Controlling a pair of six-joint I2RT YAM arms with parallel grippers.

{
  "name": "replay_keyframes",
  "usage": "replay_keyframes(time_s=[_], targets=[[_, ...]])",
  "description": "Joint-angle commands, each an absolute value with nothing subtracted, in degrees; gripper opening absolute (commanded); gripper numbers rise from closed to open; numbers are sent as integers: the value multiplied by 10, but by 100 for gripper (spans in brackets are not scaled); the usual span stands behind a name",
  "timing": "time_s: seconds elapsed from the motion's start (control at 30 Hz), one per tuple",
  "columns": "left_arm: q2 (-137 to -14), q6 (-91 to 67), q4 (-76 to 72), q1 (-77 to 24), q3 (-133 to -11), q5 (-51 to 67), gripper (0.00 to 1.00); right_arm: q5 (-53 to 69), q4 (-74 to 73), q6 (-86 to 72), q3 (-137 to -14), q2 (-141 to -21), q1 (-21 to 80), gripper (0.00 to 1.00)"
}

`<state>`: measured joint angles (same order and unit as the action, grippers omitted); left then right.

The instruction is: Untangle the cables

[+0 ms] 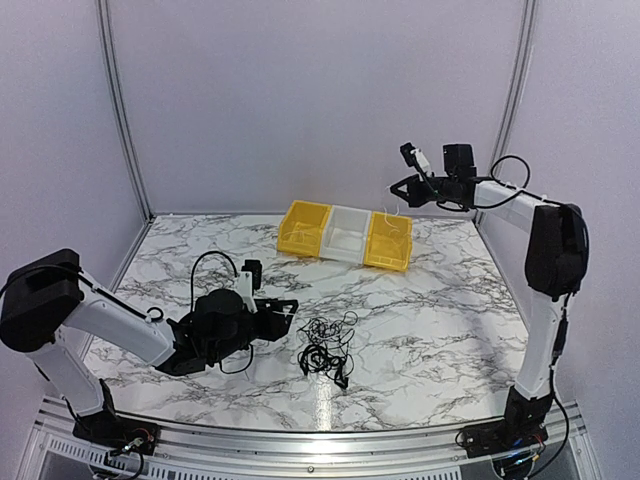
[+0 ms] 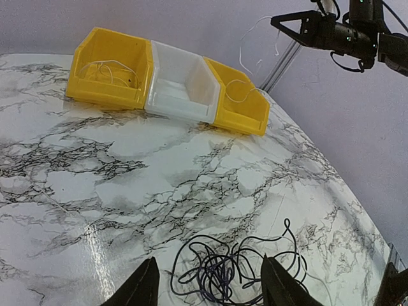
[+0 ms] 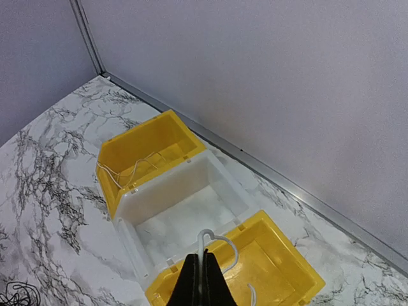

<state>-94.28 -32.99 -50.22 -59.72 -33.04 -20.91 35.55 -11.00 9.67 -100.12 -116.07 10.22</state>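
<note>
Right wrist view has the right end effector [image 3: 203, 258] pinched shut on a thin whitish cable [image 3: 220, 241]. Its loop dangles above the nearer yellow plastic bin [image 3: 280, 252], close to the wall of the white bin [image 3: 185, 223]. Best to shift farther over the yellow bin and lower before letting go, so the springy wire cannot flick out. Left end effector [image 1: 280, 312] stands wide beside the black cable knot [image 1: 325, 352] on the marbled counter [image 1: 440, 320].

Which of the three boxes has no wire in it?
The white plastic box in the middle. The left yellow box holds a thin whitish wire; another wire dangles into the right yellow box.
</note>
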Motion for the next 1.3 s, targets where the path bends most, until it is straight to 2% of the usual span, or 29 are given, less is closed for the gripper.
replay_keyframes(time_s=[0.0,0.37,0.53,0.77,0.83,0.93,1.07,1.13,1.27], targets=[[-932,-328,-496,-597,-335,-211,56,311,-116,98,-995,-1207,103,0],[-933,-330,-495,-597,-335,-209,56,200,-160,112,-1016,-1257,121,0],[-938,-329,-495,-597,-339,-207,56,190,-180,117,-1021,-1247,125,22],[-935,-320,-495,-597,-345,-201,54,161,-157,125,-959,-1123,126,34],[-934,-315,-495,-597,-347,-198,52,173,-153,128,-930,-1083,129,34],[-934,-312,-494,-597,-350,-195,52,254,-143,142,-863,-1017,151,34],[-936,-311,-495,-597,-354,-189,49,363,-166,206,-777,-947,231,36],[-935,-313,-494,-597,-356,-188,49,402,-185,243,-741,-921,279,42],[-930,-320,-495,-597,-359,-186,48,406,-201,299,-682,-880,383,57]])
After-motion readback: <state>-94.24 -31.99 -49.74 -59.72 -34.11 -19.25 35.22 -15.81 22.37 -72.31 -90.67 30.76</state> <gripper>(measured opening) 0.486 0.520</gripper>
